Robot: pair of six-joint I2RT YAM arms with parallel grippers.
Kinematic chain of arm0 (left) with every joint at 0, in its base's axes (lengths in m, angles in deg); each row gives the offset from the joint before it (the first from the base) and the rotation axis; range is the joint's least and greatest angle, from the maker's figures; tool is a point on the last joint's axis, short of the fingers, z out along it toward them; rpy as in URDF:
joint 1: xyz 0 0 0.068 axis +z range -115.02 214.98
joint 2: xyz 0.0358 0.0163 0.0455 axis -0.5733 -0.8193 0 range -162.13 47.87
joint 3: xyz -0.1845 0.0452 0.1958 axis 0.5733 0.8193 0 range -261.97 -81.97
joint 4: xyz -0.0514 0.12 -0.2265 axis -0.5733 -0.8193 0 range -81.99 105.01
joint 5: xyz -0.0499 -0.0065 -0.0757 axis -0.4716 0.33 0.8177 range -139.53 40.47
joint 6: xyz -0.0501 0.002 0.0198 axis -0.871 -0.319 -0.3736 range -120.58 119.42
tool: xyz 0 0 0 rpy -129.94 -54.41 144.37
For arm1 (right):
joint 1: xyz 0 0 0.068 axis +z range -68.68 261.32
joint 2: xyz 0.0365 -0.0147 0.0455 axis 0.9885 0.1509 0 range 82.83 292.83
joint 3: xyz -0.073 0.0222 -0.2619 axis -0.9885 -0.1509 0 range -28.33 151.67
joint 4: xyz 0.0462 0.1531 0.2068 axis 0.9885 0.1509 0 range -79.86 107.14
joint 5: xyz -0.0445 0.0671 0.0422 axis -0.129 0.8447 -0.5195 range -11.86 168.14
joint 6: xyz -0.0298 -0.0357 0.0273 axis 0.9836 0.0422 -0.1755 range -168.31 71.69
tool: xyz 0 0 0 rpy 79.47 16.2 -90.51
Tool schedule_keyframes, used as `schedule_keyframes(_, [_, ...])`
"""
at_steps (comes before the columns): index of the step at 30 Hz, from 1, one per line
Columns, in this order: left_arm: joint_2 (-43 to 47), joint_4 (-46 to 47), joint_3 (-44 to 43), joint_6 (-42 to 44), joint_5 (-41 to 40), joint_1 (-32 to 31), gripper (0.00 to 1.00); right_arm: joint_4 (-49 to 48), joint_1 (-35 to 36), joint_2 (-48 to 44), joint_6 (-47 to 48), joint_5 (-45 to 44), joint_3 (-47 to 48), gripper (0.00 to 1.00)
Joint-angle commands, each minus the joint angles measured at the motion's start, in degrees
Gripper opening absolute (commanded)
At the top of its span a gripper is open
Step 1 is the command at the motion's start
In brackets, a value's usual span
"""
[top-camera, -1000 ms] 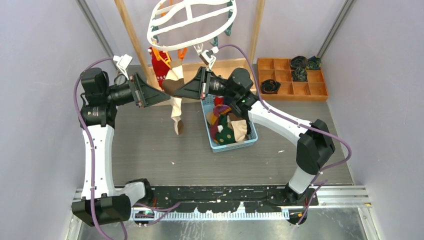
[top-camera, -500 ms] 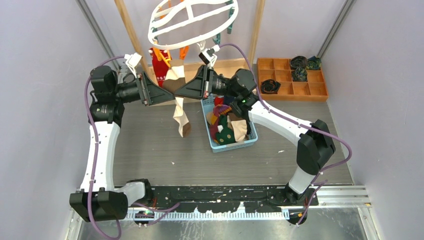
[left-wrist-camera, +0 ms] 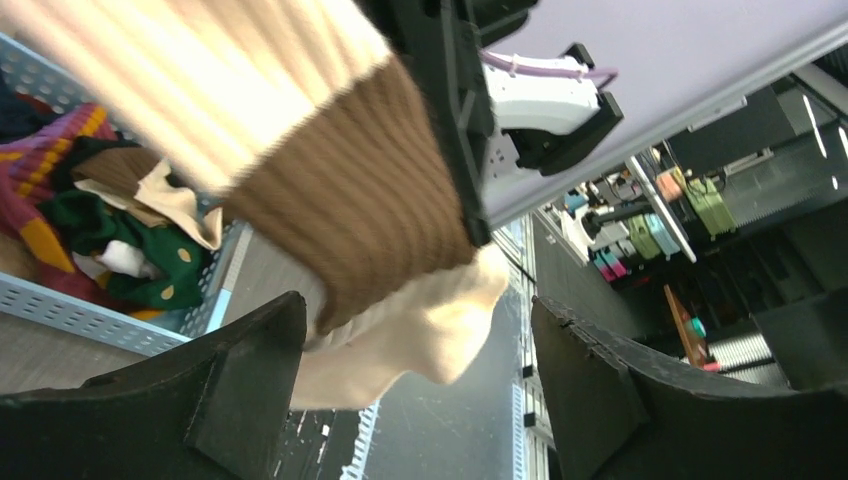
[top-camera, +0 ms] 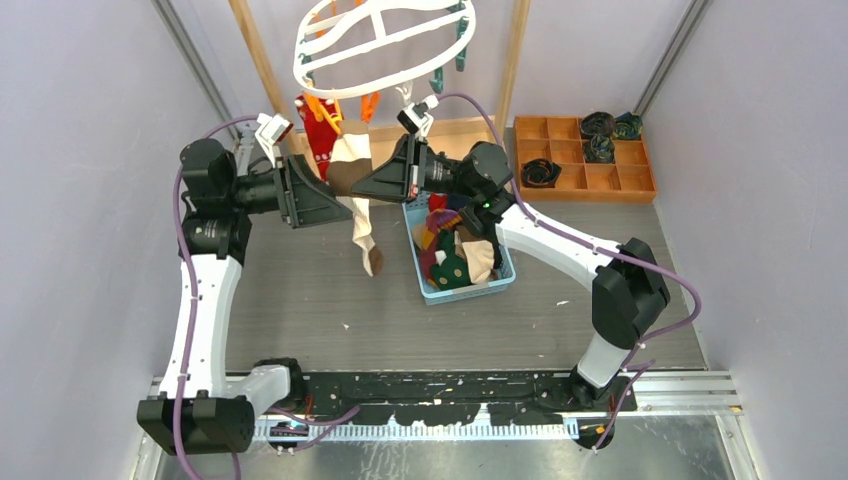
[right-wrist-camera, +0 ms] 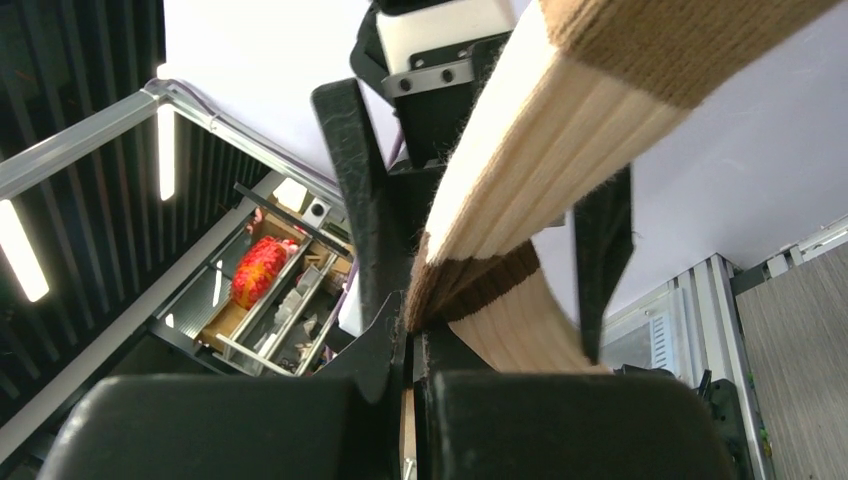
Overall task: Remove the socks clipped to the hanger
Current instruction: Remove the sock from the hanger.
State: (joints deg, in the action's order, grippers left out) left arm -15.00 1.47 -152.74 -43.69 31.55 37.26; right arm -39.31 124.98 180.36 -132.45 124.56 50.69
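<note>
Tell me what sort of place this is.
Most likely a robotics lab test cell staged for laundry sorting: plain grey walls enclose a table with the left arm and right arm bolted to its near edge, a clip hanger hangs overhead, and a blue basket holds loose socks.

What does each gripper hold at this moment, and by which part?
The right gripper pinches the beige sock at its brown band. The left gripper stands open around the same sock and holds nothing.

The sock [left-wrist-camera: 340, 190] is ribbed knit cloth, the hanger [top-camera: 400, 84] smooth white plastic, the tray [top-camera: 585, 196] matt wood
</note>
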Motion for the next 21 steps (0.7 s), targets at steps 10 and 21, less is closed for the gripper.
schedule_keyframes(10, [2.2,3.4,0.3,0.1,2.9,-0.4,0.49,0.2,-0.5,-1.0,0.8,1.5,-0.2,0.08])
schedule_keyframes(21, [3.4,3.2,3.1,0.1,-6.4,-0.4,0.00,29.7,-0.6,-8.6,23.4,-14.8,2.4,0.59])
